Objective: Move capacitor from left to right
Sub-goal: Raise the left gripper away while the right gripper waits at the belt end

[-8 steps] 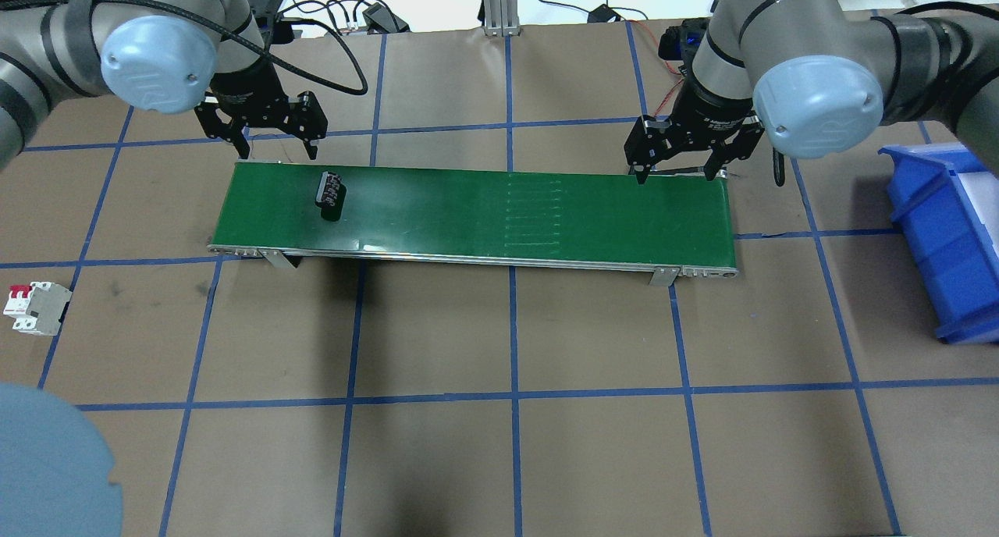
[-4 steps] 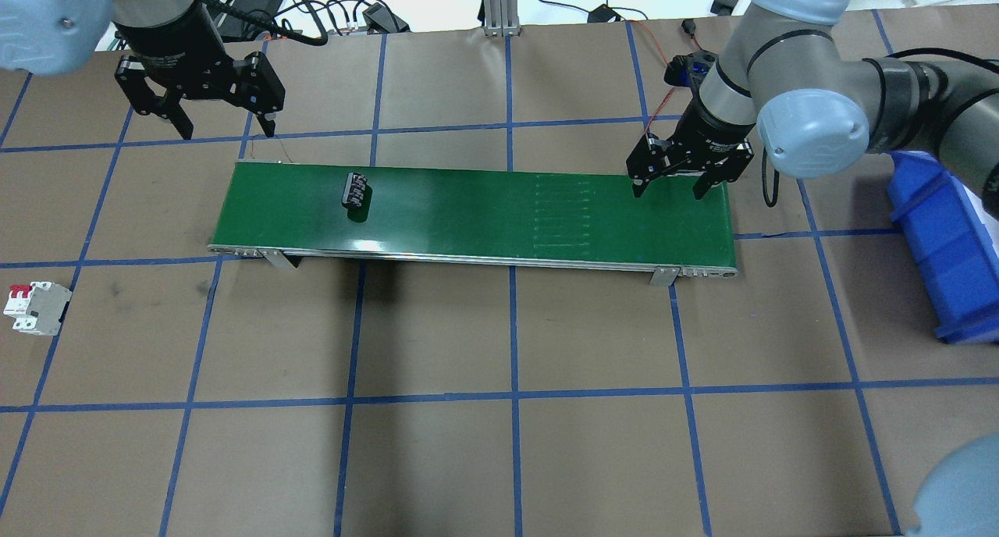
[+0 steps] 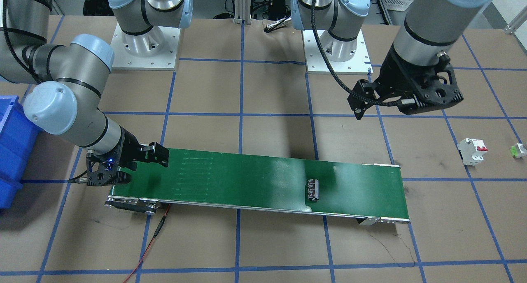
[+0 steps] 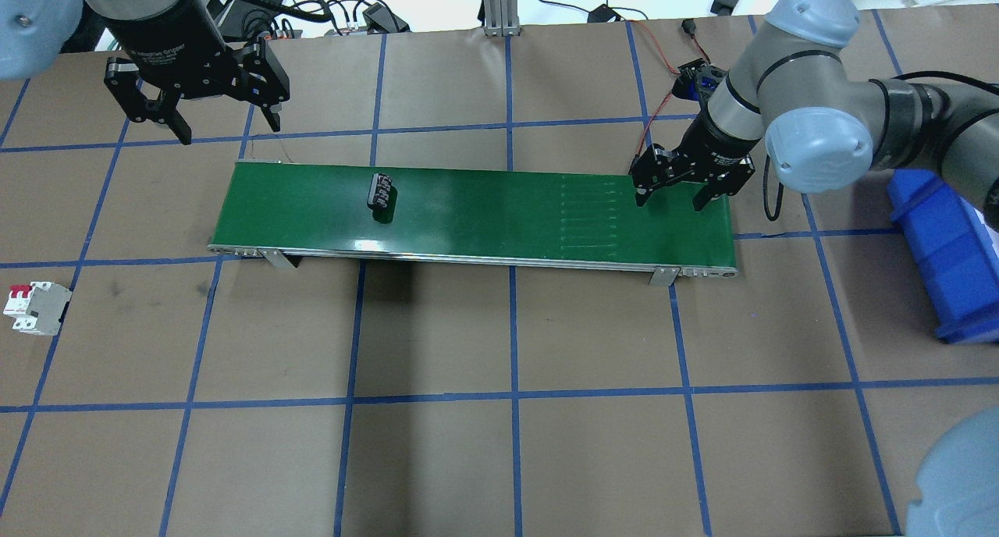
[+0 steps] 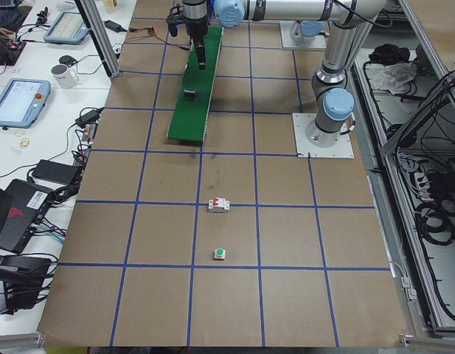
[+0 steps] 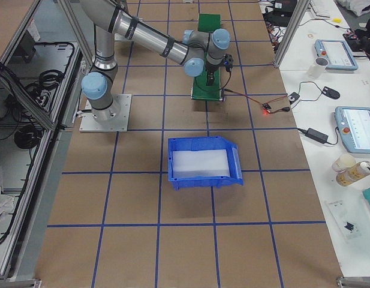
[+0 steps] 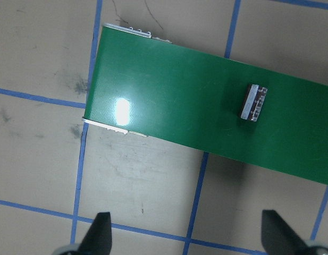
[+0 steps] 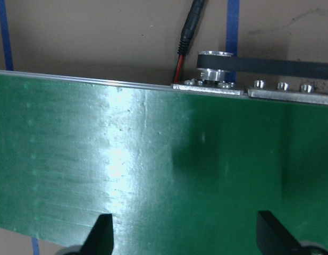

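The capacitor point(image 4: 382, 192), a small dark cylinder with pale marks, lies on its side on the left part of the green conveyor belt point(image 4: 484, 213). It also shows in the front view point(image 3: 313, 191) and the left wrist view point(image 7: 254, 103). My left gripper point(image 4: 231, 131) is open and empty, raised behind the belt's left end and apart from the capacitor. My right gripper point(image 4: 670, 201) is open and empty, low over the belt's right end point(image 8: 169, 175), far from the capacitor.
A white circuit breaker with red switches point(image 4: 33, 308) lies on the table at the far left. A tiny green-and-white part point(image 3: 518, 150) lies beyond it. A blue bin point(image 4: 948, 248) stands at the right edge. A red cable point(image 3: 152, 237) runs from the belt's right end.
The capacitor has travelled to the right along the belt. My left gripper has lifted away to the left. My right gripper has come down over the belt's right end.
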